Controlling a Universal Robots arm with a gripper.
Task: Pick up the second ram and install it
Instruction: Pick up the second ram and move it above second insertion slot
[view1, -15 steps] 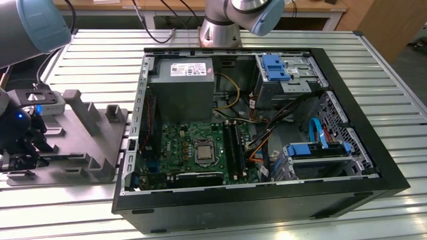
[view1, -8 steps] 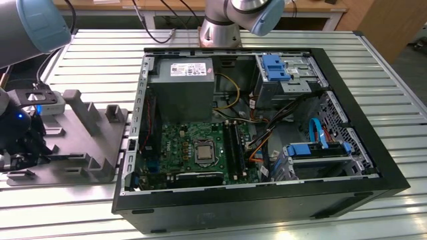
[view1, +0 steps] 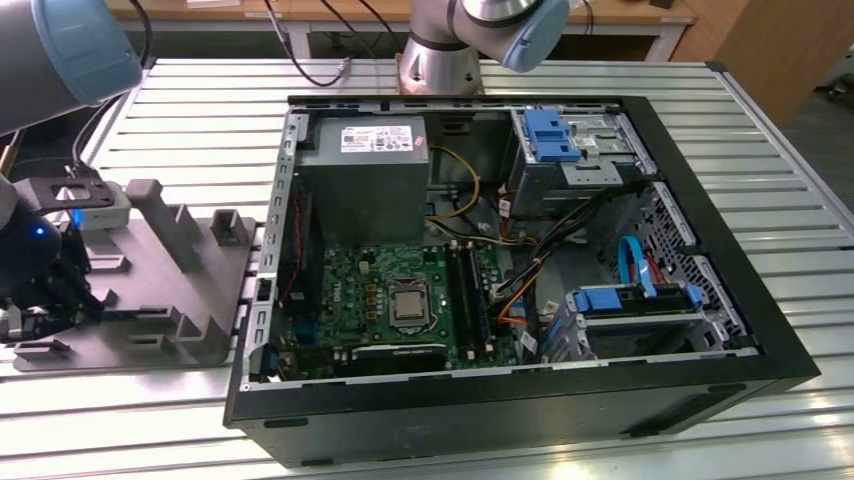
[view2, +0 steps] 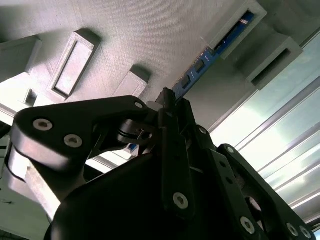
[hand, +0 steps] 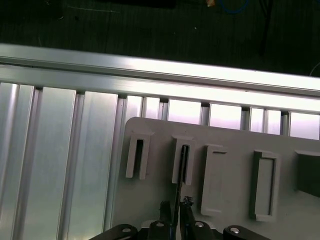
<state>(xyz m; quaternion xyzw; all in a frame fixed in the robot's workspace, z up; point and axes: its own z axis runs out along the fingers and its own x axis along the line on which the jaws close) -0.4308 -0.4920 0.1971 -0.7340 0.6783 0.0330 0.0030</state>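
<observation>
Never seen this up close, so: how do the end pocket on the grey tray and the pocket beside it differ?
The end pocket looks empty; the next pocket holds the second ram on edge. The pincer is shut on that ram at the next pocket; nothing touches the end pocket. Both are narrow raised slots, parallel, on one grey tray.

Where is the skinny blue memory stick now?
In both wrist views the thin bluish memory stick stands edge-up in a slot of the grey plastic holder, at the black gripper's tip; the holder sits at the exterior view's left.
</observation>
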